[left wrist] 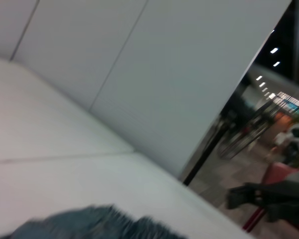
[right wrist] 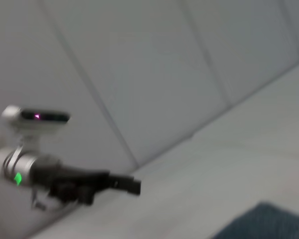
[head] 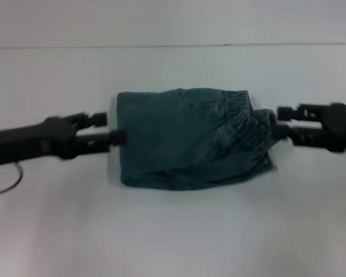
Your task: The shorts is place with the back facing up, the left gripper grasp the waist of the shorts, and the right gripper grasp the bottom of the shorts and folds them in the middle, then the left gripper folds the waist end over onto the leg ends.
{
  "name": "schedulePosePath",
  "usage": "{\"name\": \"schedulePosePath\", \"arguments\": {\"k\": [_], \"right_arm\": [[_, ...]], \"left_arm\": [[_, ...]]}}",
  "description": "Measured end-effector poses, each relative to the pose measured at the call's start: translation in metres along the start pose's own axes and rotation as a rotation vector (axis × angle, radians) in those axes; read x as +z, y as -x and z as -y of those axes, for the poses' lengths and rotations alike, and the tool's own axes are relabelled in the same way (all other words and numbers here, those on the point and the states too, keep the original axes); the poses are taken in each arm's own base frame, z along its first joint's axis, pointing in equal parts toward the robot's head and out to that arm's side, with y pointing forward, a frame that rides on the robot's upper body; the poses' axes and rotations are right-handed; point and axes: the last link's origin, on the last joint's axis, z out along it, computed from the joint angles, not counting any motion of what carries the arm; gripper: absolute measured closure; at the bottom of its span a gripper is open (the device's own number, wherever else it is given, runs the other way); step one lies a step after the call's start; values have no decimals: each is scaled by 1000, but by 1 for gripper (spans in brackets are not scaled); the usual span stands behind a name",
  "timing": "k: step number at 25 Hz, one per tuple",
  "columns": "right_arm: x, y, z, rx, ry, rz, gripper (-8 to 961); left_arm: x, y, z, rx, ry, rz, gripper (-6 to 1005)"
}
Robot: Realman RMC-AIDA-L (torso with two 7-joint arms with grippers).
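On the white table (head: 173, 231) the shorts (head: 184, 138) lie folded into a squarish bundle in the middle of the head view, between the two arms. Its top layer is doubled over, with a fold running along the near edge and the lower layer peeking out beneath it. The waist (head: 239, 107) — the ruffled elastic band — sits at the far right part of the bundle, bunched and pulled toward the right. The flat left edge of the bundle is straight and upright in that view.

At the left edge of the bundle, the left gripper (head: 116, 129) reaches in level from the left. Its two fingers stand apart, one a little farther back than the other; the nearer fingertip hovers above the denim edge, and no cloth is held.

At the right corner, the right gripper (head: 279, 122) comes in level from the right. Its fingers hover above the gathered cloth there, which is drawn out into a point toward them — they are opening.

Each wrist view shows a strip of denim at its edge, the table, a pale panelled wall (right wrist: 139, 74) and the other arm farther off.
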Motion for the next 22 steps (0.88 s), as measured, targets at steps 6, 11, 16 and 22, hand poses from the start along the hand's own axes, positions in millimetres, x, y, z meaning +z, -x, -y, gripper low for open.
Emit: {"name": "schedulePosePath", "arguments": {"k": [6,11,16,22], "right_arm": [[-31,-24,-3,17,-73,-70,219],[-37,-32,0,37,-112,-96,67],[-33,-33,2,38,-119,-108,36],[-30,-33,4,34,-129,-110,36]], "left_arm": [[-18,27,6,-56,-83,80,48],[-18,31,8,-62,-95,122,49],[-16,30,7,-60,-88,128,49],[-13,30,6,-65,-72,134,49]]}}
